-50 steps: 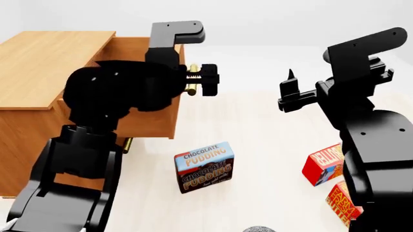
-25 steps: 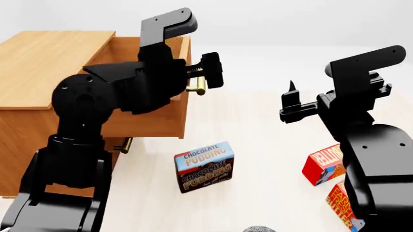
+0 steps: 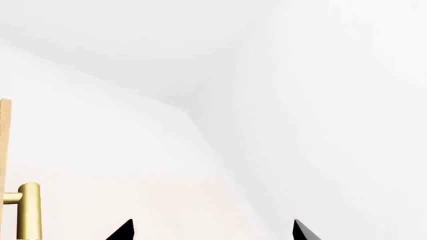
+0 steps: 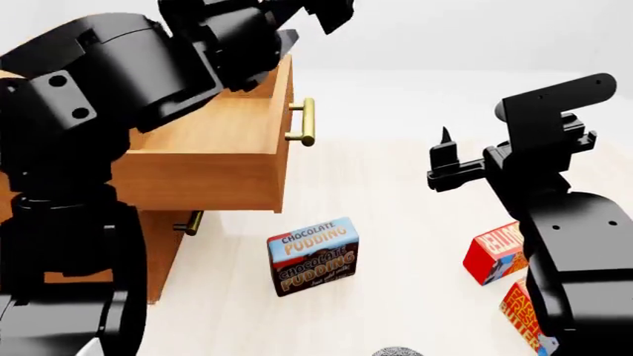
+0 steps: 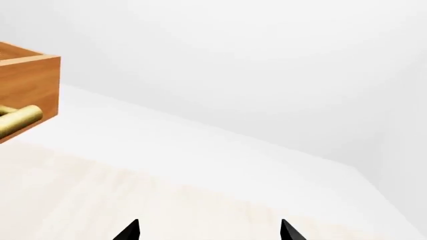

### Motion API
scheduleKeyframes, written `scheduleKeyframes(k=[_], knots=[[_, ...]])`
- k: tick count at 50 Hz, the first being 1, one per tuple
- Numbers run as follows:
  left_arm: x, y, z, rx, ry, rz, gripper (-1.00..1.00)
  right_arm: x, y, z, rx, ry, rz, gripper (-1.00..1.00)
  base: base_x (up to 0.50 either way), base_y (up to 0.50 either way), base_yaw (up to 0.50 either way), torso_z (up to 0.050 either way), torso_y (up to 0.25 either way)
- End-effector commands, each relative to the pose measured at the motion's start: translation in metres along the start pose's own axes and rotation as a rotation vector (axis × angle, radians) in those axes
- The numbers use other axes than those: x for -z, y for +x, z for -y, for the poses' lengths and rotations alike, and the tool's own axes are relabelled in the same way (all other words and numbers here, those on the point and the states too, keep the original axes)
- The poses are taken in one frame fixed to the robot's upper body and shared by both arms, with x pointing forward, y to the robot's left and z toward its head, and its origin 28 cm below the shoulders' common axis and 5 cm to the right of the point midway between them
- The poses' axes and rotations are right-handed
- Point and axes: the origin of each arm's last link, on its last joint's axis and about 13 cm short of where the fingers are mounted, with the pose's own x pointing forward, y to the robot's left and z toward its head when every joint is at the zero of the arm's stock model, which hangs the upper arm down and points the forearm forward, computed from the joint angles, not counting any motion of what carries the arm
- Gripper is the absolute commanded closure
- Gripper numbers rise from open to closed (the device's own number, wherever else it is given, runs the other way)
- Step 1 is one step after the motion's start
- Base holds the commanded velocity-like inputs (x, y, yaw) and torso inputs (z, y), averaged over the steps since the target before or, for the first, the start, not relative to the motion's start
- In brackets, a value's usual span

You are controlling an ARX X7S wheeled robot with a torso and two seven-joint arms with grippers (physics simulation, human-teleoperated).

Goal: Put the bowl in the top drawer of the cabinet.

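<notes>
While top drawer (image 4: 213, 159) juts open | both fingers spread, empty | bowl (image 4: 396, 351) nearest right fingers (image 4: 445, 159)

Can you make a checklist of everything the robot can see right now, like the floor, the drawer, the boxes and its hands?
Surface: pale wood-look floor, bare between the boxes.
Job's things: light-brown wooden top drawer is pulled out of the light-brown cabinet, brass bar handle free; speckled bowl only just shows at the bottom edge.
Clutter: blue and brown chocolate pudding box stands upright; red box and red-orange box beside the right arm.
Grippers: left gripper raised above the drawer, open, empty; right gripper open, empty, over the floor.
Cables: nothing seen.
Surroundings: plain white walls.
</notes>
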Motion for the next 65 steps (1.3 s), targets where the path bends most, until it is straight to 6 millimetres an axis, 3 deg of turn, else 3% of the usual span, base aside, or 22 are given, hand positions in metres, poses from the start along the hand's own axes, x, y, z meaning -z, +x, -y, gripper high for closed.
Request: scheduleKeyframes(k=[1, 8, 14, 24, 40, 46, 60, 65], knots=[[-0.014, -0.034, 0.016, 0.082, 0.012, 0.078, -1.0, -0.001, 0.001, -0.001, -0.002, -0.003, -0.001, -1.0, 0.0, 0.0, 0.0, 0.0, 0.0], [0.008, -0.051, 0.003, 0.004, 0.079, 0.012, -1.0, -0.008, -0.002, -0.001, 0.019, -0.006, 0.018, -1.0, 0.0, 0.0, 0.0, 0.0, 0.0], [0.047, -0.072, -0.015, -0.012, 0.174, -0.081, -1.0, -0.016, -0.008, 0.004, 0.072, -0.03, 0.052, -1.0, 0.0, 0.0, 0.0, 0.0, 0.0], [0.091, -0.1, -0.035, -0.002, 0.223, -0.177, -1.0, -0.015, -0.005, 0.008, 0.159, -0.108, 0.014, -1.0, 0.0, 0.0, 0.0, 0.0, 0.0], [0.134, -0.106, -0.065, 0.006, 0.199, -0.329, -1.0, -0.013, 0.001, 0.003, 0.169, -0.165, -0.004, -1.0, 0.0, 0.0, 0.0, 0.0, 0.0], [0.161, -0.103, -0.075, -0.036, 0.175, -0.419, -1.0, -0.009, 0.001, 0.003, 0.165, -0.162, -0.01, -1.0, 0.0, 0.0, 0.0, 0.0, 0.0], [0.188, -0.095, -0.085, -0.079, 0.119, -0.512, -1.0, -0.003, 0.004, 0.001, 0.132, -0.132, -0.017, -1.0, 0.0, 0.0, 0.0, 0.0, 0.0], [0.208, -0.096, -0.087, -0.07, 0.135, -0.581, -1.0, -0.004, 0.003, -0.001, 0.104, -0.114, -0.012, -1.0, 0.0, 0.0, 0.0, 0.0, 0.0]])
